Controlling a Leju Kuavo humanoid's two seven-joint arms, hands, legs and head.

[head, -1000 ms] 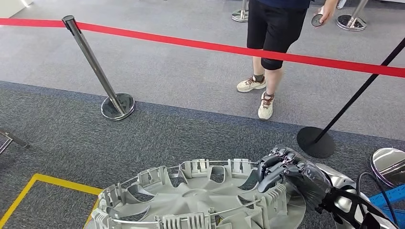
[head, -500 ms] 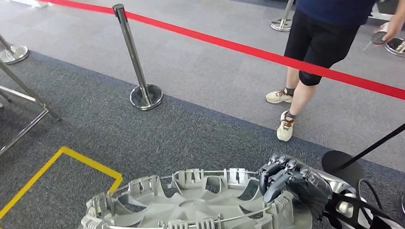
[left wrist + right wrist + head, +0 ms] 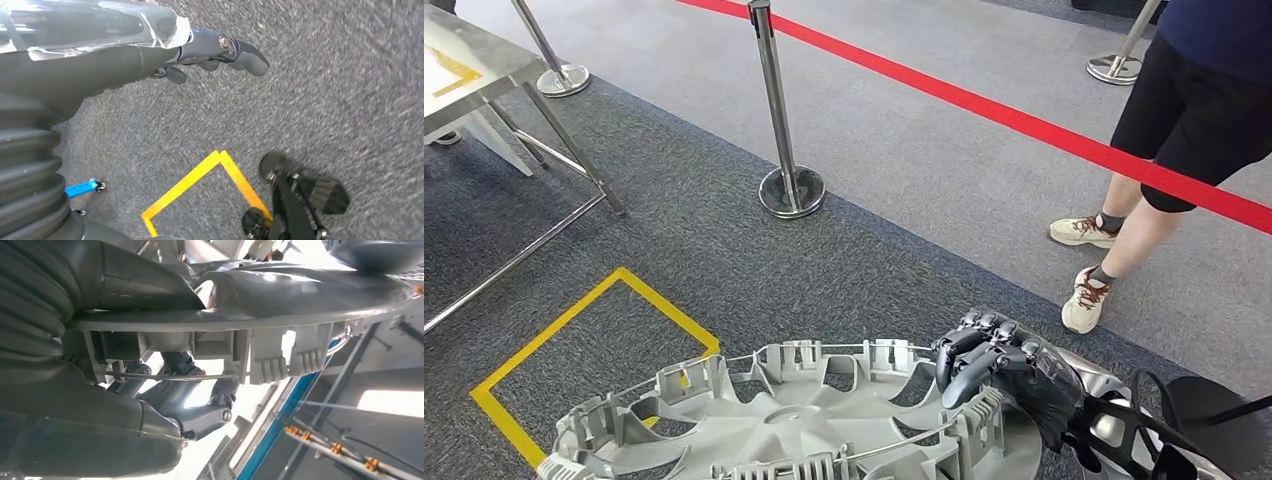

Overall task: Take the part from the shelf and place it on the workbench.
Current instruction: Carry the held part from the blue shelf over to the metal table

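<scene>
The part is a grey plastic wheel cover [image 3: 804, 430], lying flat with its ribbed back and wire ring facing up, low in the head view. My right hand [image 3: 999, 370] grips its right rim, dark fingers curled over the edge. From the right wrist camera, the rim and its clips [image 3: 270, 360] cross above the fingers [image 3: 200, 412] hooked under the wire. My left hand [image 3: 210, 50] hangs over the carpet, holding nothing, one finger stretched out. The workbench [image 3: 464, 70], a metal table with a yellow mark, stands at the far left.
A chrome stanchion [image 3: 776, 110] carrying a red belt [image 3: 1024, 122] stands ahead. Behind the belt a person's legs [image 3: 1124, 230] are on the right. A yellow taped square [image 3: 599, 330] marks the dark carpet. A black post base [image 3: 1214, 405] lies at the right.
The whole view has swung, so the stanchion, belt and person have slid right and the workbench has come in at the left. My right hand keeps its hold on the wheel cover.
</scene>
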